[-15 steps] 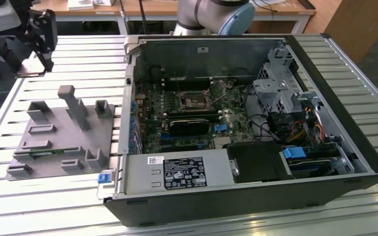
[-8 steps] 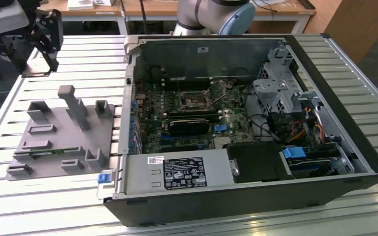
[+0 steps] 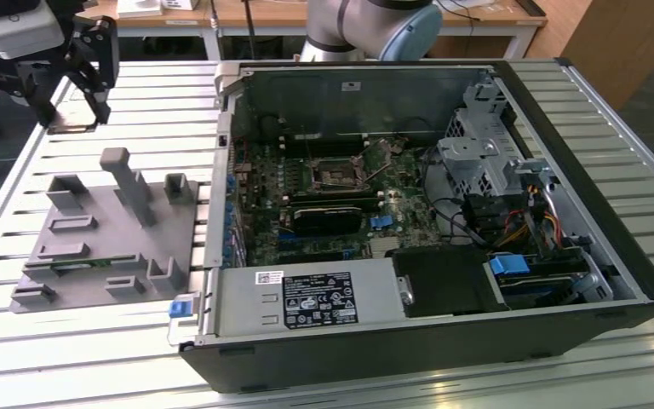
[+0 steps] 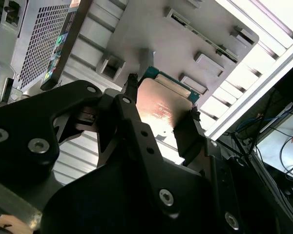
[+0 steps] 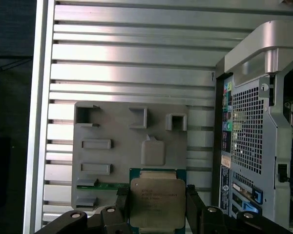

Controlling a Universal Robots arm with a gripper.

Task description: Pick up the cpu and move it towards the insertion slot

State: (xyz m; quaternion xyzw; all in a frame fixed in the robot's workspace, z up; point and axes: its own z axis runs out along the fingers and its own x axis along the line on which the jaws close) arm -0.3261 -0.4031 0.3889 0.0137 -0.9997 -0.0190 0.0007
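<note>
First wrist view recorded the pincer (image 5: 157,207) pinching the cpu (image 5: 155,201) by two opposite edges — chip flat, metal top facing the camera, held above the grey holder block (image 5: 112,131) on the slatted table (image 5: 136,58). Exterior view placed the pincer (image 3: 72,109) well apart from the insertion slot (image 3: 335,174) — the slot sat inside the open computer case (image 3: 599,256), toward that view's right.

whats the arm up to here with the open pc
The robot arm's black gripper is shut on the cpu, a small flat square chip with a silvery metal top, one finger on each side. It holds the chip above the grey plastic parts holder on the slatted metal table. The insertion slot, a square black socket framed in silvery metal, sits inside the open black computer case, away from the gripper.
</note>
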